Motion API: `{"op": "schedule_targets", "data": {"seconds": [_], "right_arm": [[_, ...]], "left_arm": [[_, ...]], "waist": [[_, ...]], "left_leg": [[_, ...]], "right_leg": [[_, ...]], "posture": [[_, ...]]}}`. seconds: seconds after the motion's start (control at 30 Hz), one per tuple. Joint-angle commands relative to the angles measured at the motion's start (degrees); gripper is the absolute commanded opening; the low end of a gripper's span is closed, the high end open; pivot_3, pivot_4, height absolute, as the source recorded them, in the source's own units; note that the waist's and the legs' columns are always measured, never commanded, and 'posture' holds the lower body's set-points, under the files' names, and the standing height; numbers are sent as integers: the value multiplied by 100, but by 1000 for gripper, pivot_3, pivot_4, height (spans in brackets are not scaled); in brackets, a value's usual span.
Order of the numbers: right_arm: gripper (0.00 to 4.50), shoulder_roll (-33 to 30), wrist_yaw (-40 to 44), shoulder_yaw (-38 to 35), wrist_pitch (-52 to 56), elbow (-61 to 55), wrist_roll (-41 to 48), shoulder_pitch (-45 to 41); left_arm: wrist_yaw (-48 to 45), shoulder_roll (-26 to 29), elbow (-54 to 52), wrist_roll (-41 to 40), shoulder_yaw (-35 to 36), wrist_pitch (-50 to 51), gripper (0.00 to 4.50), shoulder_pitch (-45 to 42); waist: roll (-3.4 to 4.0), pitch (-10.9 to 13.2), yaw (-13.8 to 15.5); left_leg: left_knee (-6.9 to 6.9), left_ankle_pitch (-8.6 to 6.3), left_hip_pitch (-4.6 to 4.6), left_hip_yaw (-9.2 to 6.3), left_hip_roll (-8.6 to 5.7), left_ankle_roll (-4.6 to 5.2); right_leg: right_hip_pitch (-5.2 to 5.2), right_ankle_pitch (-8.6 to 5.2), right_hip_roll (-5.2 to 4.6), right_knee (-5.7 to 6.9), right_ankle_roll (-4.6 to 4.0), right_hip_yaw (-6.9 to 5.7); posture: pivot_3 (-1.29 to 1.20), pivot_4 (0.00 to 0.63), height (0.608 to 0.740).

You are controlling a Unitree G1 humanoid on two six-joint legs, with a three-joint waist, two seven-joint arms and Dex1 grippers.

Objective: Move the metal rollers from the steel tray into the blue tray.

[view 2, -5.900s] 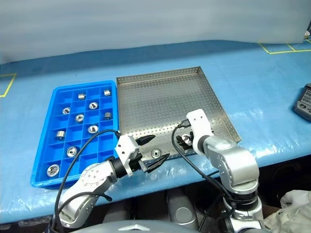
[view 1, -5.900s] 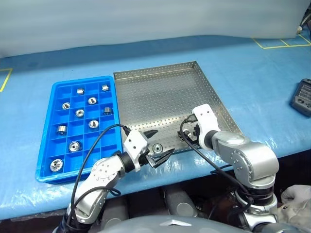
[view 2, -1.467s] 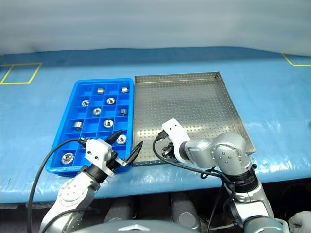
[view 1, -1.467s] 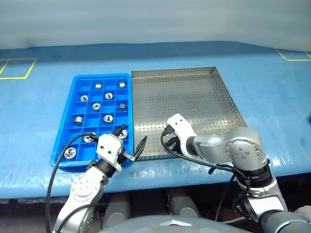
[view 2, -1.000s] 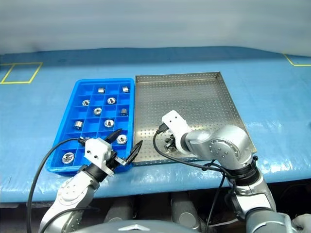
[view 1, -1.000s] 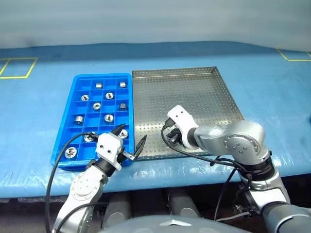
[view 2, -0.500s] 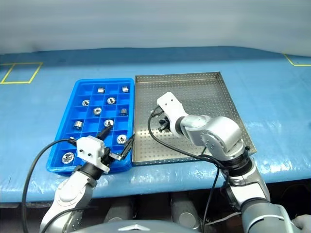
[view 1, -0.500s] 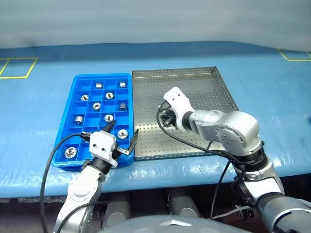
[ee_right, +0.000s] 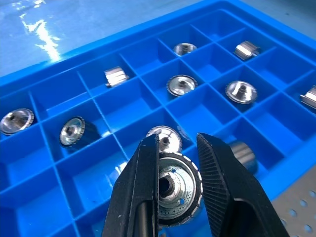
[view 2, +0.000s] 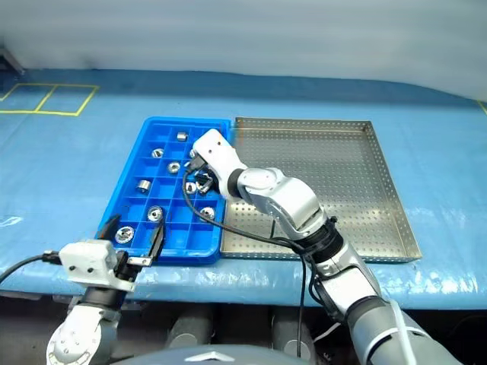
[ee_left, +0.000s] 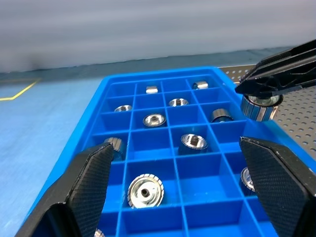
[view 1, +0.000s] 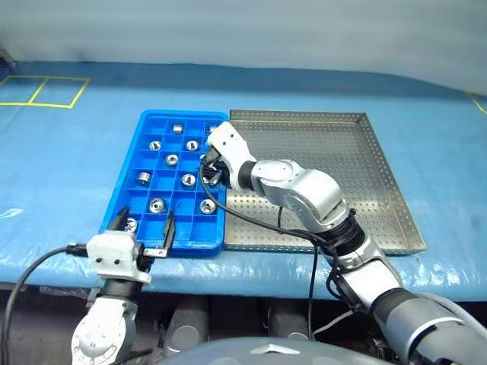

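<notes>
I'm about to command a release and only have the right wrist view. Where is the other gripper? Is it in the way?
Observer: No. The left gripper hangs open at the blue tray's near end, apart from the right gripper.
Operator: Any rollers in the steel tray?
Observer: None that I can see. The steel tray's perforated base is bare wherever your arm does not cover it.
Operator: Which part of the blue tray am I over?
Observer: The column next to the steel tray, about midway along it, with the held roller above the compartments.
</notes>
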Motion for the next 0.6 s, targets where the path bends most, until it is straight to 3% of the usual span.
{"op": "schedule_targets", "data": {"seconds": [0.03, 0.27, 0.6], "right_arm": [[798, 165, 271, 86, -190, -110, -95, 18], [798, 427, 502, 428, -56, -293, -163, 489], [798, 558, 676, 481, 163, -352, -188, 891]], "left_arm": [[-67, -70, -394, -119, 68, -410, 4500, 424], [-311, -19, -383, -259, 16, -679, 4500, 1207], [-359, -25, -302, -268, -66, -659, 4500, 1133]], "waist": [[-3, 2, 82], [-8, 5, 265], [-7, 8, 269]], "left_leg": [[0, 0, -1, -1, 2, 0], [-7, -1, -5, 2, 2, -1], [-12, -1, -8, 3, 4, -2]], "right_leg": [[-3, -2, 1, 0, -3, -2], [-13, -7, 0, -5, -9, -2], [-18, -9, -1, -9, -10, -5]], "posture": [[428, 150, 740], [449, 150, 740], [439, 150, 740]]}}
